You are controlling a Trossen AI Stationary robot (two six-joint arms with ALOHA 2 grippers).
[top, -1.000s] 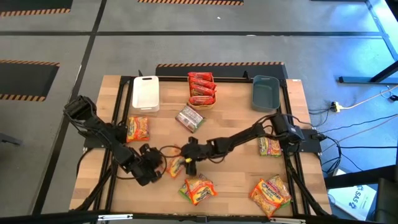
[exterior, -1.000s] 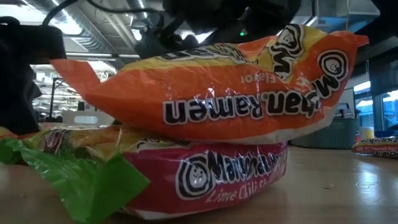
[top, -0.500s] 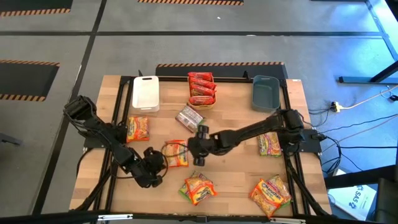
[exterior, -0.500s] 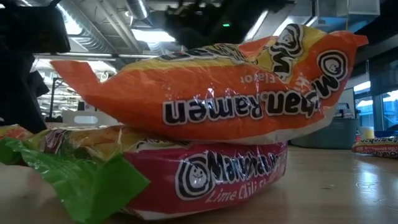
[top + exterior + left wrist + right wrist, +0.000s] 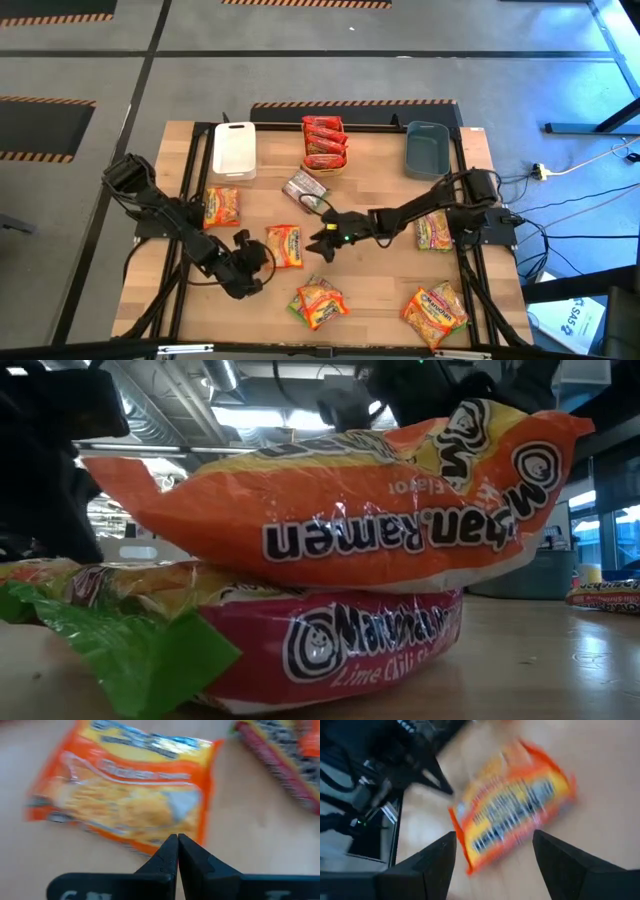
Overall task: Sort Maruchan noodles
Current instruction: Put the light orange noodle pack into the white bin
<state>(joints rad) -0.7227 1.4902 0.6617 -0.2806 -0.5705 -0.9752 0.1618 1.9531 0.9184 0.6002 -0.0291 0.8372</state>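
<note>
An orange-yellow Maruchan packet [image 5: 284, 246] lies flat and face up on the table's middle left; it also shows in the left wrist view [image 5: 130, 795] and the right wrist view [image 5: 515, 815]. My left gripper [image 5: 262, 260] is shut, its tips [image 5: 177, 845] at the packet's near-left edge. My right gripper [image 5: 320, 242] stands open just right of the packet, fingers [image 5: 435, 862] pointing at it without touching. Other packets lie scattered: one at the left [image 5: 222, 207], a silvery one [image 5: 305, 190], and a stack near the front [image 5: 318, 305]. My left gripper's shut fingertips [image 5: 170, 851] stand at the orange packet's edge [image 5: 150, 847], coming down at a slant from the table's near left. I cannot tell whether they touch it. The packet lies flat on the table.
A white bin [image 5: 233, 150], an orange bin holding red packets [image 5: 324, 143] and a grey-blue bin [image 5: 427, 150] line the far edge. More packets lie at the right [image 5: 433, 232] and near right [image 5: 435, 312]. The low view is filled by the stacked packets [image 5: 340, 510].
The orange packet, bunched up between the two grippers a second ago, has come to lie flat and face up, a little farther from the near edge. My right gripper has drawn back from it toward the table's right and rolled; its fingers have stayed open.
</note>
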